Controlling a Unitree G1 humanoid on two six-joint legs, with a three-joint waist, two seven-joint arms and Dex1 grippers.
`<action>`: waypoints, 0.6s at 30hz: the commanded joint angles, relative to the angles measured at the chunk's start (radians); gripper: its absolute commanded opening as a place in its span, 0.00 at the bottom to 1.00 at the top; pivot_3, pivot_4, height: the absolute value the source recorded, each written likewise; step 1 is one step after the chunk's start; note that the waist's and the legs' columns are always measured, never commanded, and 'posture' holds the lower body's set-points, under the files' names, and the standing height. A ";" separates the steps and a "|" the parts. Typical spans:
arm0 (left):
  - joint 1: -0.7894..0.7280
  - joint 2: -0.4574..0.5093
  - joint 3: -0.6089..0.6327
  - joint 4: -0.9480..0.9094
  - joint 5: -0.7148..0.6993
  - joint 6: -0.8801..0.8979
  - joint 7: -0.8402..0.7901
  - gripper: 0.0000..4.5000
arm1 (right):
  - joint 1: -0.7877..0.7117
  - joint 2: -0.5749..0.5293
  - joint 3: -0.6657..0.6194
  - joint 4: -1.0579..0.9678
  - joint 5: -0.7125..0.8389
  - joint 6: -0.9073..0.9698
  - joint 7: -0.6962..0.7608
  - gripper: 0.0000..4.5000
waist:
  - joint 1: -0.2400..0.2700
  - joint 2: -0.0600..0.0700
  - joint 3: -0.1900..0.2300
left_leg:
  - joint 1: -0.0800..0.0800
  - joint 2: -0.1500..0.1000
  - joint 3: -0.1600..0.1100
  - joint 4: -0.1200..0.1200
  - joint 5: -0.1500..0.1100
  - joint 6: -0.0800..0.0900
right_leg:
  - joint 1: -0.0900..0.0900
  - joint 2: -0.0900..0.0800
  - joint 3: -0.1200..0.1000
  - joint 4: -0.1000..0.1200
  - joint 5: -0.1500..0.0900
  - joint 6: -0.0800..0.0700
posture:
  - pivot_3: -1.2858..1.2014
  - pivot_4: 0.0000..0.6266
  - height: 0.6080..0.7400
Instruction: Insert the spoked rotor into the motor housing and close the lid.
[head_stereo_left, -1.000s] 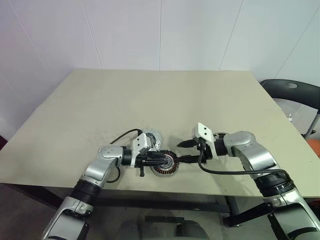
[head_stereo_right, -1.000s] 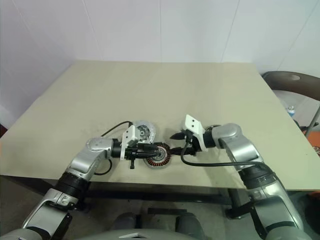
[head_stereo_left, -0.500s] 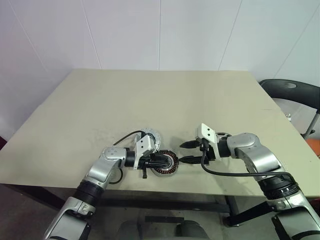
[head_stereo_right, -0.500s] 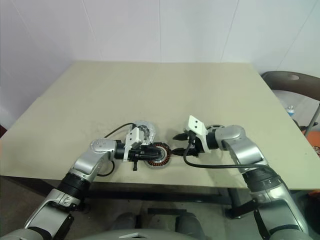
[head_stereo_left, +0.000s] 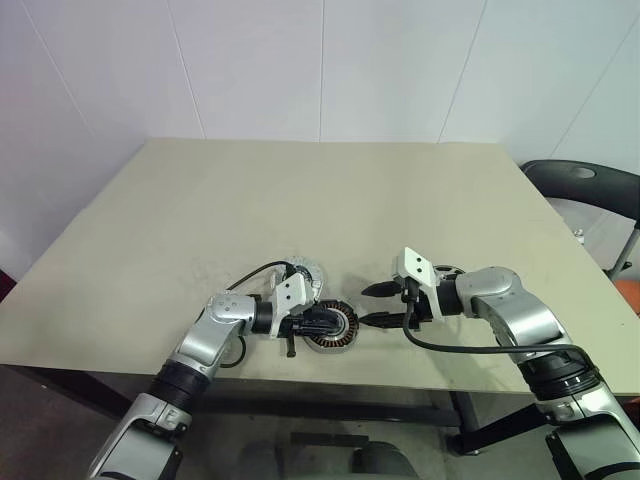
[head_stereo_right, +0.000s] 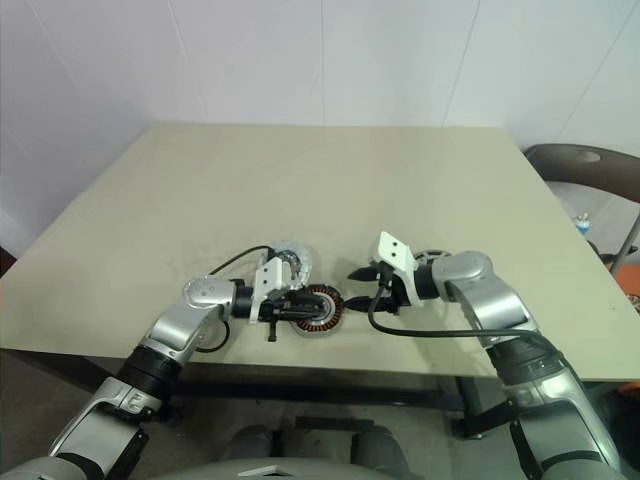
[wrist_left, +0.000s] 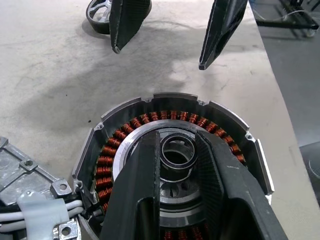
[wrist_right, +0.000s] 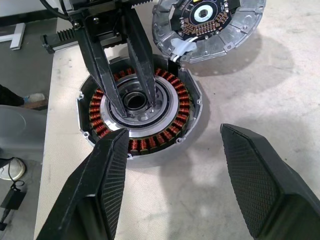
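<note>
beige table (head_stereo_left: 300, 200) against white wall (head_stereo_left: 320, 70), dark chair (head_stereo_left: 590, 190) beside.

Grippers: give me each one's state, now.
Left gripper: shut on the central ring of the dark round copper-coiled wheel.
Right gripper: open, holding nothing, beside that wheel.

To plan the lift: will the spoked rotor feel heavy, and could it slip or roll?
Probably heavy for its size: the spoked rotor is a dark ring with silvery metal spokes. Its smooth hub might slip between a gripper's fingers. Lying flat, it should not roll.
</note>
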 joint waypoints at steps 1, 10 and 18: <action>-0.002 0.005 -0.021 0.027 0.038 -0.009 0.012 0.16 | -0.009 -0.012 -0.037 -0.031 0.018 -0.010 -0.002 0.68 | 0.000 0.000 0.000 | 0.000 0.000 0.000 0.000 0.000 0.000 | 0.000 0.000 0.000 0.000 0.000 0.000 | 0.52 0.00 1.00; -0.012 -0.029 0.003 0.038 0.030 -0.025 0.073 0.84 | -0.015 -0.012 -0.041 -0.018 0.011 -0.017 -0.004 0.68 | 0.001 0.000 0.000 | 0.000 0.000 -0.001 0.003 0.000 0.000 | 0.001 0.000 0.000 0.001 0.000 0.000 | 0.52 0.00 1.00; -0.045 -0.061 0.043 0.012 -0.008 -0.001 0.112 0.84 | -0.018 -0.005 -0.036 0.021 0.003 -0.034 -0.006 0.68 | -0.002 -0.001 0.000 | 0.000 0.000 -0.001 0.009 0.000 0.000 | 0.001 0.000 0.001 0.006 0.000 0.000 | 0.52 0.00 1.00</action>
